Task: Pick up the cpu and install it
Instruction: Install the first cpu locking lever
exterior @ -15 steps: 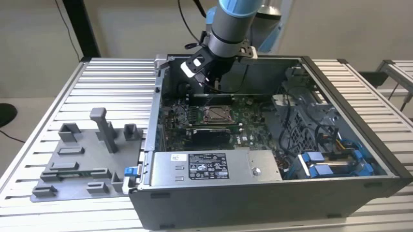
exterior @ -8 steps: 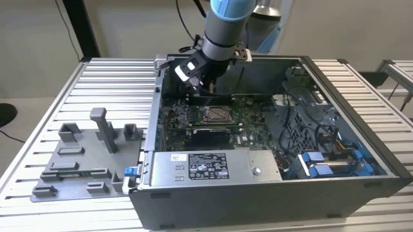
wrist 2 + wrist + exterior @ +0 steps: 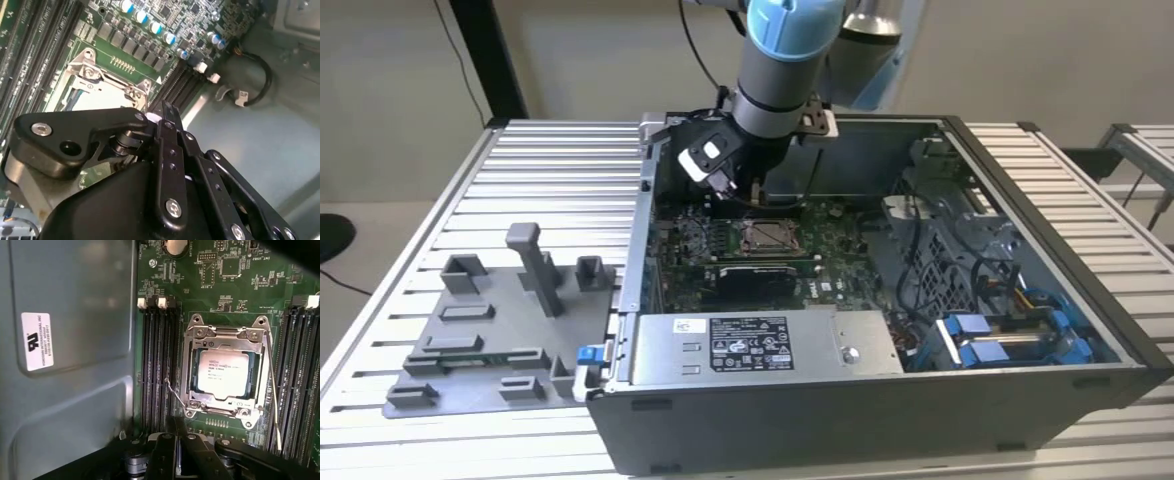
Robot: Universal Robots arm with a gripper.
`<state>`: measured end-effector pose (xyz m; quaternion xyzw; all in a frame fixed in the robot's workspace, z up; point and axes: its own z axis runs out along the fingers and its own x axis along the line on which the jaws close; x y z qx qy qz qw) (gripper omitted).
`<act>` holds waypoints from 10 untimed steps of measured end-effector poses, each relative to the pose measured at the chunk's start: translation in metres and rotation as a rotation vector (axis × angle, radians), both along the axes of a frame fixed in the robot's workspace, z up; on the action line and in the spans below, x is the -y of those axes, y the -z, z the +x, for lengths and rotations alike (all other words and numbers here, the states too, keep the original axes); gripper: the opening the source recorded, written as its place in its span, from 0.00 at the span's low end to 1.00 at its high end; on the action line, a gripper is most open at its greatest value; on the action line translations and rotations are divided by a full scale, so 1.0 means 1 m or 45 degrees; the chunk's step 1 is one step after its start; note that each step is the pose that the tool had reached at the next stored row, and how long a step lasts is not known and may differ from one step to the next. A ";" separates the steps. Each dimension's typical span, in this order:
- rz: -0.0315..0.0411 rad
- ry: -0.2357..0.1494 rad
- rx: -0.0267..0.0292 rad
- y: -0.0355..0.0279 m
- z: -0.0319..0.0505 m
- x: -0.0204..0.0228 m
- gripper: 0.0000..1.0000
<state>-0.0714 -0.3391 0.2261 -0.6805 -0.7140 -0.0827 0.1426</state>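
The cpu [image 3: 222, 372], a pale silvery square chip, lies flat inside the metal-framed socket [image 3: 195, 370] on the green motherboard. In the exterior view the cpu [image 3: 765, 236] sits mid-board inside the open computer case [image 3: 1067, 290]. My gripper [image 3: 175, 421] hangs just beside the socket's edge, above the board, its black fingers drawn together with nothing between them. In the second wrist view the gripper [image 3: 164, 106] covers part of the socket frame [image 3: 87, 70]. In the exterior view the gripper [image 3: 750, 200] is just behind the socket.
Memory slots [image 3: 157, 365] flank the socket, and a thin wire lever [image 3: 272, 390] runs along its side. The case wall [image 3: 65, 365] stands close by. A power supply [image 3: 761, 345] and blue drive brackets [image 3: 1001, 335] fill the case front. Grey fixture blocks [image 3: 494, 330] sit at the exterior view's left.
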 end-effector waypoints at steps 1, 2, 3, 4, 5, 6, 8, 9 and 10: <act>0.0041 0.000 -0.0001 0.0010 0.0002 0.0000 0.00; 0.0093 0.000 -0.0002 0.0017 0.0002 0.0000 0.00; 0.0123 -0.001 0.0001 0.0023 0.0002 0.0000 0.00; 0.0145 -0.002 0.0006 0.0028 0.0002 0.0000 0.00; 0.0166 -0.004 0.0011 0.0032 0.0002 0.0001 0.00; 0.0184 -0.007 0.0015 0.0035 0.0002 0.0000 0.00; 0.0186 -0.011 0.0015 0.0035 0.0002 0.0000 0.00; 0.0186 -0.011 0.0015 0.0035 0.0002 0.0000 0.00; 0.0186 -0.012 0.0014 0.0035 0.0002 0.0000 0.00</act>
